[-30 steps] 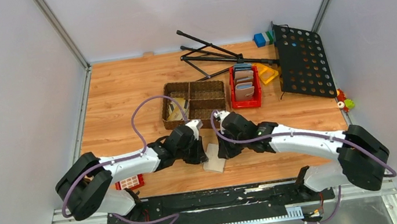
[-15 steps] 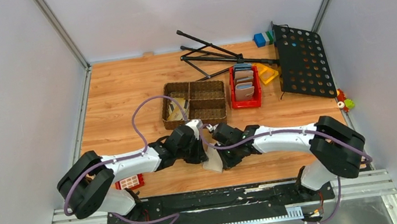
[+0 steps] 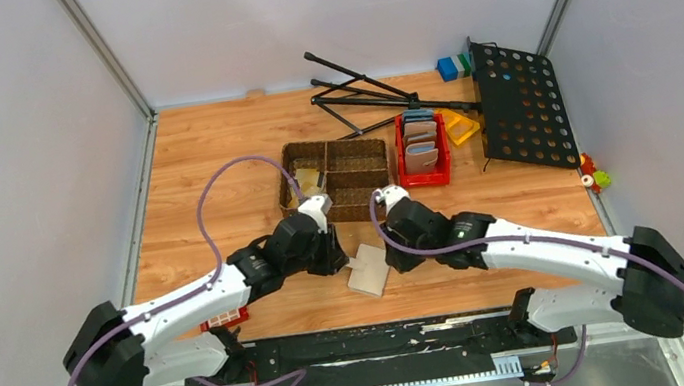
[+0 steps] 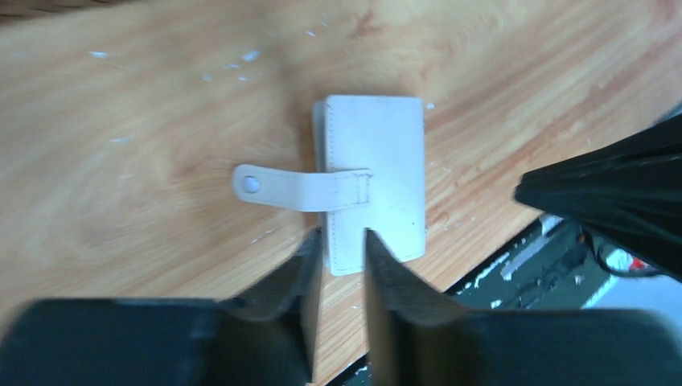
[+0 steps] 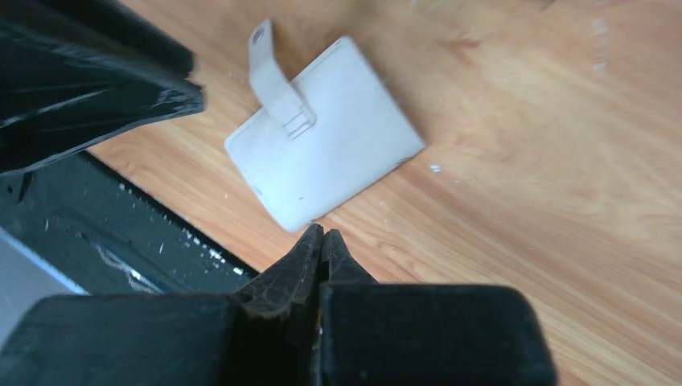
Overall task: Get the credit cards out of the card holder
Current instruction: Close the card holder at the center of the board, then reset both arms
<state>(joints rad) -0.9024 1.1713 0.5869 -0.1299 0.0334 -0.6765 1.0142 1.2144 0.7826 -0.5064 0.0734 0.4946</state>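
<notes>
The card holder (image 3: 367,270) is a beige wallet lying folded shut on the wood near the table's front edge, its strap tab (image 4: 281,186) loose and pointing left. It also shows in the right wrist view (image 5: 330,153). No credit cards show at it. Flat tan and whitish pieces (image 3: 304,182) lie in the basket's left compartment. My left gripper (image 3: 339,261) hovers over the wallet's left edge, slightly open and empty (image 4: 342,237). My right gripper (image 3: 395,262) is just right of the wallet, shut on nothing (image 5: 322,233).
A brown woven basket (image 3: 363,188) stands just behind the grippers. A red bin (image 3: 425,177) holds greyish-blue and brown wallets. A black perforated stand (image 3: 519,102) and its legs (image 3: 364,94) lie at the back right. A red-white item (image 3: 225,315) lies at the near left.
My right gripper reached in over the wallet, then drew back to the right. The wallet has turned a little and shifted. My left gripper has pulled back slightly towards the basket.
</notes>
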